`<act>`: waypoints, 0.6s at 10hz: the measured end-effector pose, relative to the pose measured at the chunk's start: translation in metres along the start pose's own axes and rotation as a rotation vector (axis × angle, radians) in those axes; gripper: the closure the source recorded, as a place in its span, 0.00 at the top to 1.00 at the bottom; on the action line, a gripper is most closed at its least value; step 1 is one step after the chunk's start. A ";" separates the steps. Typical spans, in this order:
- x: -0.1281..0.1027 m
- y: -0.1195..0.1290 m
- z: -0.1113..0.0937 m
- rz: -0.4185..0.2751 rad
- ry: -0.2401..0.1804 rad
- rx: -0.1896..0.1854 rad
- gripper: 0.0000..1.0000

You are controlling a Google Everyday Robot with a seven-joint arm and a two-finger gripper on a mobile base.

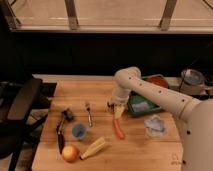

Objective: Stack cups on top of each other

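Observation:
My gripper (118, 109) hangs low over the middle of the wooden table (145, 155), pointing down, and stands open with nothing held. A small dark silver cup (109, 105) sits right at its left side, partly hidden by it; I cannot tell whether they touch. The light blue cup (79, 131) stands upright farther left and nearer the front, apart from the gripper.
An orange carrot (119, 130) lies just below the gripper. A fork (89, 114), a black tool (62, 127), a round orange fruit (70, 153) and a yellow corn cob (95, 147) lie at left. A green tray (144, 106), red bowl (158, 81) and clear bag (155, 125) sit at right.

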 end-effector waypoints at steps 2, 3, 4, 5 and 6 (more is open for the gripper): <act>0.003 0.000 0.012 0.000 -0.042 -0.013 0.46; 0.006 0.001 0.015 0.000 -0.072 -0.014 0.36; 0.006 0.001 0.015 -0.001 -0.082 -0.014 0.24; 0.005 0.001 0.015 -0.003 -0.084 -0.017 0.16; 0.005 0.001 0.014 -0.002 -0.085 -0.016 0.06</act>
